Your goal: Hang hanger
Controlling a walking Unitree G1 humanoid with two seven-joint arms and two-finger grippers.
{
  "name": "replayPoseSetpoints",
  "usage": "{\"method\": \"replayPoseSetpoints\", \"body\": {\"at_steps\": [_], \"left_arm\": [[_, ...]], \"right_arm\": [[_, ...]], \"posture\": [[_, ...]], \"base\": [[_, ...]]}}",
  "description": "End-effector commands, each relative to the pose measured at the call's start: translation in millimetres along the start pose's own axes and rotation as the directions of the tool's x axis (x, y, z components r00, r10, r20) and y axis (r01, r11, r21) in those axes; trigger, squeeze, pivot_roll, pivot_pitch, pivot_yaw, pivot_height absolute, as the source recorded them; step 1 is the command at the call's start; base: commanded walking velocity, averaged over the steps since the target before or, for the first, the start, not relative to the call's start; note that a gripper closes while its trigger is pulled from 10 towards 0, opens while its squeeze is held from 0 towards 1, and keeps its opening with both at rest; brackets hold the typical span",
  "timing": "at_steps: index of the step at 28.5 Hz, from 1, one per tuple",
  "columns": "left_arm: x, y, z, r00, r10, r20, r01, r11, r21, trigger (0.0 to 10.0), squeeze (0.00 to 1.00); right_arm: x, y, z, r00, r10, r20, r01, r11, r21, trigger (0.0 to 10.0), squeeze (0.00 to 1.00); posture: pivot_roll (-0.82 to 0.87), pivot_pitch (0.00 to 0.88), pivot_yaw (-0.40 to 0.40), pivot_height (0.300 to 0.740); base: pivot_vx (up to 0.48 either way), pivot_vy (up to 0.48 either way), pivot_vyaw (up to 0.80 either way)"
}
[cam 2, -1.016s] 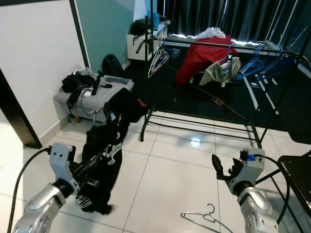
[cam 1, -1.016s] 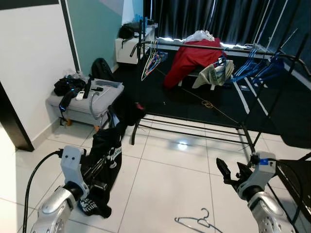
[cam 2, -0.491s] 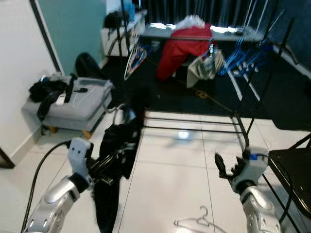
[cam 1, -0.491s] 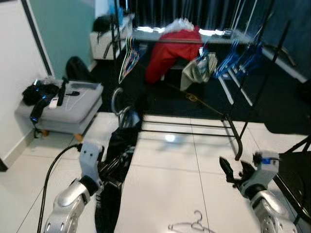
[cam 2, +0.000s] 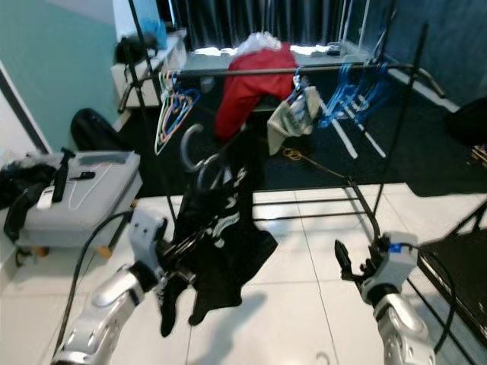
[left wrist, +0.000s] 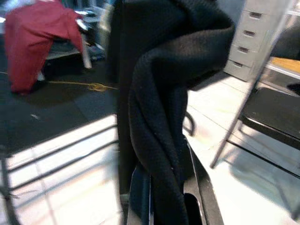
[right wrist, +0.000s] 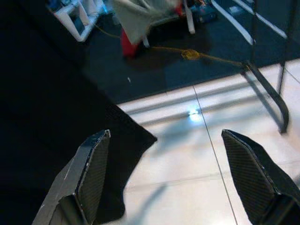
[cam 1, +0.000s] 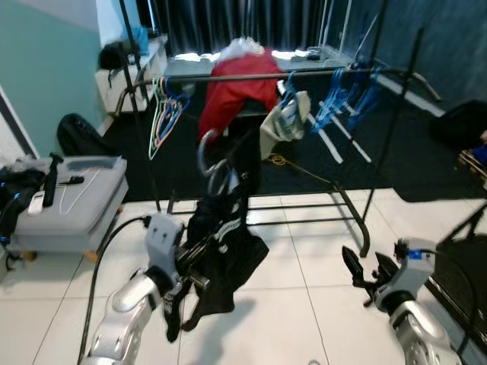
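Hanger point(cam 2: 199, 163) in left gripper point(cam 1: 190, 270) (jaws closed)

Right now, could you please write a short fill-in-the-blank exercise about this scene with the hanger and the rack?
1. The left gripper holds a hanger carrying a ____ garment.
2. A ____ garment lies behind the rack.
3. The right gripper has its jaws ____.

Missing words: black; red; open
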State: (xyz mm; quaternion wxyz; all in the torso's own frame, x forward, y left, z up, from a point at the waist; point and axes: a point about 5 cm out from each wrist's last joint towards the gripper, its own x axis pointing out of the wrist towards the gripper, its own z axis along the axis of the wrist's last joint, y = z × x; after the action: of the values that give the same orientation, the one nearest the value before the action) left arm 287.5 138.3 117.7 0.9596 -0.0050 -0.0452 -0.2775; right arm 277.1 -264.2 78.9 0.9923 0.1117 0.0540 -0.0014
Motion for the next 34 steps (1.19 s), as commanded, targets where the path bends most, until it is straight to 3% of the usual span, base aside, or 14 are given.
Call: {"method": "replayPoseSetpoints", "body": {"at_steps": [1, 10, 18, 27, 34], "left_arm": [[-0.7, 4.8, 2.9, 1.0, 0.014, 0.011, -0.014, 1.0, 0.022, 10.0, 0.0], [16.7, -5.0, 13.4, 0.998, -0.037, 0.051, 0.036, 0.999, 0.026, 10.0, 0.0], [28.4, -18.3, 16.9, 0.995, -0.077, 0.066, 0.076, 0.997, 0.021, 10.0, 0.0], [37.9, -22.9, 19.1, 0.997, -0.038, 0.069, 0.037, 0.999, 0.022, 10.0, 0.0], [45.3, -27.1, 12.5, 1.0, 0.028, 0.002, -0.028, 0.997, 0.07, 10.0, 0.0]], "right_arm": [[0.4, 5.4, -5.1, 1.0, 0.013, -0.008, -0.013, 1.0, 0.022, 10.0, 0.0], [1.4, 5.7, -6.1, 1.0, 0.012, -0.011, -0.011, 0.999, 0.032, 10.0, 0.0], [2.6, 6.4, -6.3, 1.0, 0.018, -0.014, -0.018, 0.999, 0.032, 10.0, 0.0], [2.9, 5.2, -5.8, 1.0, 0.014, -0.007, -0.014, 0.999, 0.044, 10.0, 0.0], [3.0, 4.6, -6.3, 1.0, 0.015, -0.013, -0.015, 0.999, 0.048, 10.0, 0.0]], "posture": [[-0.09, 0.0, 0.004, 0.74], [-0.1, 0.0, 0.012, 0.74], [-0.1, 0.0, 0.016, 0.74], [-0.1, 0.0, 0.014, 0.74], [-0.11, 0.0, 0.014, 0.74]], "base": [[0.48, 0.0, 0.0], [0.48, 0.0, 0.0], [0.48, 0.0, -0.8], [0.48, 0.0, 0.0], [0.48, 0.0, 0.0]]}}
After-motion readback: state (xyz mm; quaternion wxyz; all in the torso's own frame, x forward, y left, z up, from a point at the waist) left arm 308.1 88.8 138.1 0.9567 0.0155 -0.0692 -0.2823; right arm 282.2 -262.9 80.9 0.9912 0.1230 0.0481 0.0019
